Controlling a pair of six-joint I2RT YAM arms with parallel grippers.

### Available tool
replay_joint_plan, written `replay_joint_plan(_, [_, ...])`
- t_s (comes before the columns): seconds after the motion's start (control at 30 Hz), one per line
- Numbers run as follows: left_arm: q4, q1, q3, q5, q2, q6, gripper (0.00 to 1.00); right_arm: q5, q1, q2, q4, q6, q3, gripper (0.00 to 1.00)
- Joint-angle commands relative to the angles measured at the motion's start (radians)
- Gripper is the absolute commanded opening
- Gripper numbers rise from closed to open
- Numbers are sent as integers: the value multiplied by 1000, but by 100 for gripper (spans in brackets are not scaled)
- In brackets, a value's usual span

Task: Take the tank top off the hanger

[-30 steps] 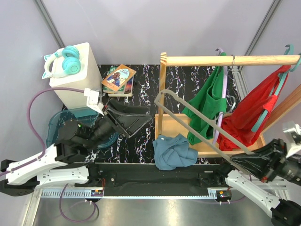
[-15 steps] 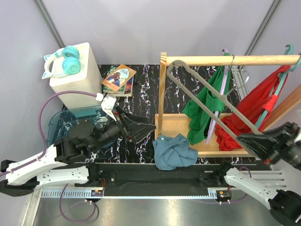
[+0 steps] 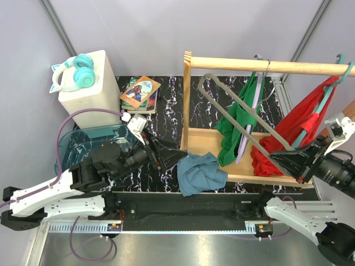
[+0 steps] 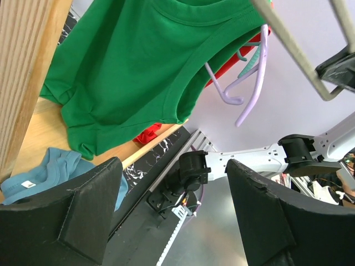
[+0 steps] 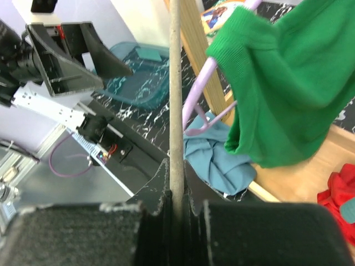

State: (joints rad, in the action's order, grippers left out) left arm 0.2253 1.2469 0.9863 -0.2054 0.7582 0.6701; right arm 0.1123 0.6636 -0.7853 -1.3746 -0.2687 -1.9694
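A blue tank top lies crumpled at the front edge of the wooden rack's base; it also shows in the left wrist view and the right wrist view. My right gripper is shut on a bare grey hanger, which slants up towards the rail; the jaws clamp its bar. My left gripper is open and empty, just left of the blue top.
A green tank top hangs on a purple hanger, and a red one on a teal hanger. A white box with teal headphones, a book and a clear blue bin stand at left.
My right gripper swung the grey hanger towards the rail. The rack shifted left. My left gripper moved down towards the blue top, which has shifted a little left.
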Motion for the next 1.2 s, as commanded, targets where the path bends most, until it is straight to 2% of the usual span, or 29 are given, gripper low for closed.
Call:
replay_joint_plan(0.0, [-29,-3,18,-2,-13,-33,81,-33,2,3,-202,-4,3,0])
replay_joint_plan(0.13, [-32,-1,107,-25,55,-49,80,-42,2,-34,-202,-6,-29,0])
replay_joint_plan(0.37, [-63,-1,377,-14,265,-112,80,-23,2,-150,-196,-27,-152,0])
replay_joint_plan(0.5, [-72,-3,440,-38,329,-98,80,-53,2,-231,-207,-43,-216,0])
replay_joint_plan(0.83, [-113,0,298,-54,260,-49,80,-105,2,-361,-230,-101,-312,0])
replay_joint_plan(1.0, [-41,-1,230,-43,204,-41,81,-73,2,-365,-198,-118,-223,0])
replay_joint_plan(1.17, [83,-1,152,-28,174,-44,90,-46,2,-315,-127,-129,-80,0])
